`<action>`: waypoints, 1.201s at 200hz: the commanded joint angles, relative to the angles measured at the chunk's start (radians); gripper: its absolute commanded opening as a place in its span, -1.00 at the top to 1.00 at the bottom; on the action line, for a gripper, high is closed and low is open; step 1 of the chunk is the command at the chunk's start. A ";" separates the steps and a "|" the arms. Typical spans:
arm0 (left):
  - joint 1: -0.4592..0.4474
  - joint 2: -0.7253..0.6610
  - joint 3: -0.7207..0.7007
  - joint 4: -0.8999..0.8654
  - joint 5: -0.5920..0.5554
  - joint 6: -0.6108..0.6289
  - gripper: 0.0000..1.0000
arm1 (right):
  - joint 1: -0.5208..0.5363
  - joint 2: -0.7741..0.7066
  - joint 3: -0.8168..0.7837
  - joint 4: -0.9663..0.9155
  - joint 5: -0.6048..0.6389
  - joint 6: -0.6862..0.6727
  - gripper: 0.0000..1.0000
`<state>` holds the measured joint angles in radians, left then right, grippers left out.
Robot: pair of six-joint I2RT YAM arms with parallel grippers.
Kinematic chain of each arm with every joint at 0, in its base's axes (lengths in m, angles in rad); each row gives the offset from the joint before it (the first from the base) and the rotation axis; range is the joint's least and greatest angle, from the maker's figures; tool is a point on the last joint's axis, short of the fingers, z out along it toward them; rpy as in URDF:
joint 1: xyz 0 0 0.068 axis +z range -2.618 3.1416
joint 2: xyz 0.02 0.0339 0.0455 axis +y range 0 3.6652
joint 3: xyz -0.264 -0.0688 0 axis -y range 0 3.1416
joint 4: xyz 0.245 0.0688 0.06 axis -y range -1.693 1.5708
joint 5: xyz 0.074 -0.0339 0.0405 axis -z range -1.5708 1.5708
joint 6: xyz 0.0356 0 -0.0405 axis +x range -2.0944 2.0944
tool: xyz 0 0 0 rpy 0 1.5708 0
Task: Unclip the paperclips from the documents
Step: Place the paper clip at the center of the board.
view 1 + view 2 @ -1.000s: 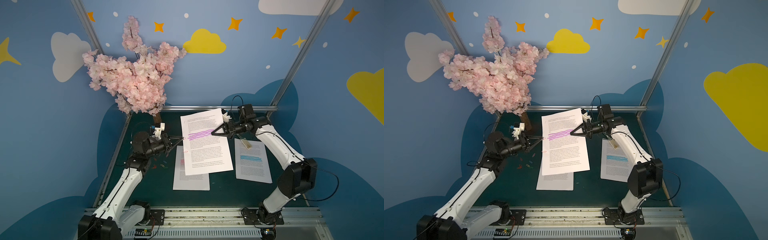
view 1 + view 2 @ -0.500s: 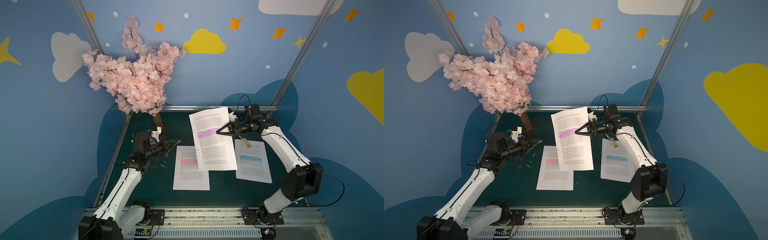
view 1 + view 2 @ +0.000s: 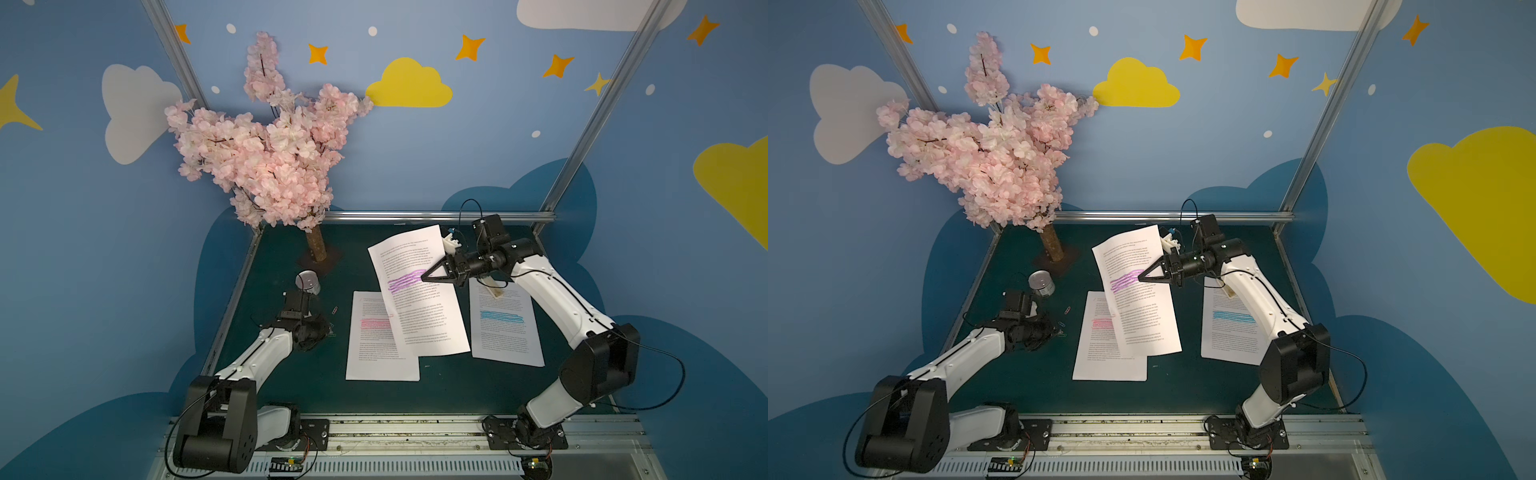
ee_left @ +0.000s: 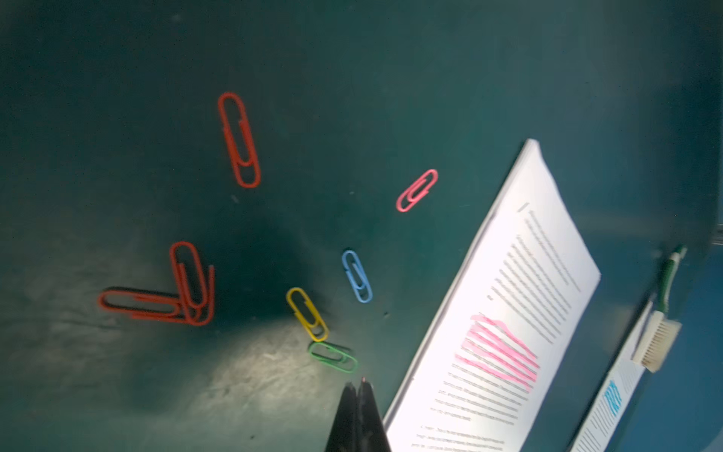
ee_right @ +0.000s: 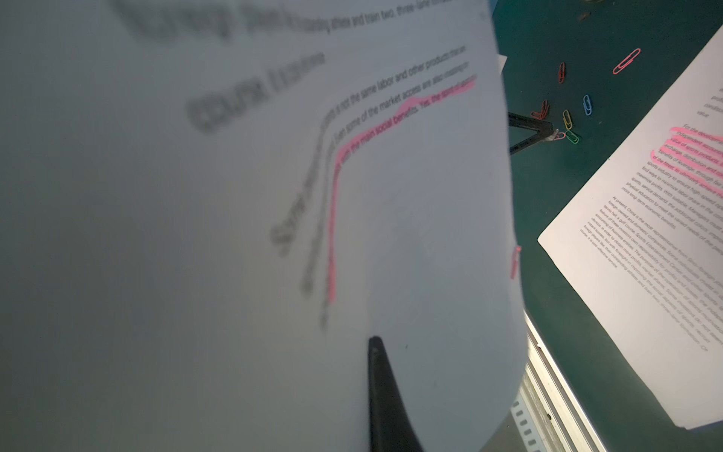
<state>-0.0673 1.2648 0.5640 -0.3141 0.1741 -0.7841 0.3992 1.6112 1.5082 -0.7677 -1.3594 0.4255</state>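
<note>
my right fingers (image 3: 430, 276) grasp the purple-highlighted document (image 3: 419, 316), tilted up off the bench (image 3: 291, 386) — my left fingers (image 4: 362, 393), clenched on a pink paperclip (image 5: 560, 135), hang over loose paperclips (image 4: 238, 141) beside the pink-highlighted document (image 4: 508, 274).

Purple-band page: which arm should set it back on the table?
Right. The right gripper pinches the page with its top end raised, jaws shut. The left gripper is away over the loose clips, shut on a pink clip.
</note>
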 commanded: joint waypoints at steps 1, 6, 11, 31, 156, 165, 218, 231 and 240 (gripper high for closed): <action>0.022 0.015 -0.012 -0.001 -0.039 0.015 0.96 | 0.003 -0.017 -0.008 -0.027 0.009 -0.025 1.00; 0.024 0.013 -0.011 -0.015 -0.046 0.016 0.95 | 0.003 -0.017 -0.008 -0.031 0.011 -0.028 1.00; 0.026 0.009 -0.010 -0.028 -0.059 0.015 0.95 | 0.003 -0.017 -0.007 -0.032 0.012 -0.029 1.00; 0.034 0.000 -0.008 -0.089 -0.117 0.000 0.76 | 0.002 -0.017 -0.011 -0.033 0.018 -0.028 1.00; 0.042 -0.267 0.002 0.387 0.543 -0.161 -1.00 | 0.065 0.005 -0.003 0.088 0.032 0.087 1.00; 0.030 -0.285 -0.033 0.574 0.529 -0.272 -1.00 | 0.076 0.013 0.001 0.118 0.031 0.108 1.00; -0.032 -0.228 0.016 0.804 0.599 -0.432 -1.00 | 0.148 0.076 0.081 0.193 0.031 0.184 1.00; -0.043 -0.222 -0.002 0.896 0.588 -0.491 -0.99 | 0.160 0.085 0.086 0.227 0.032 0.207 1.00; -0.053 -0.213 -0.013 0.964 0.583 -0.529 -0.99 | 0.162 0.088 0.078 0.276 0.029 0.239 1.00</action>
<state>-0.1005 1.0397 0.5587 0.4175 0.7212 -1.1824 0.5468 1.6863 1.5566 -0.5945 -1.3247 0.6010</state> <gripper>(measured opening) 0.998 0.044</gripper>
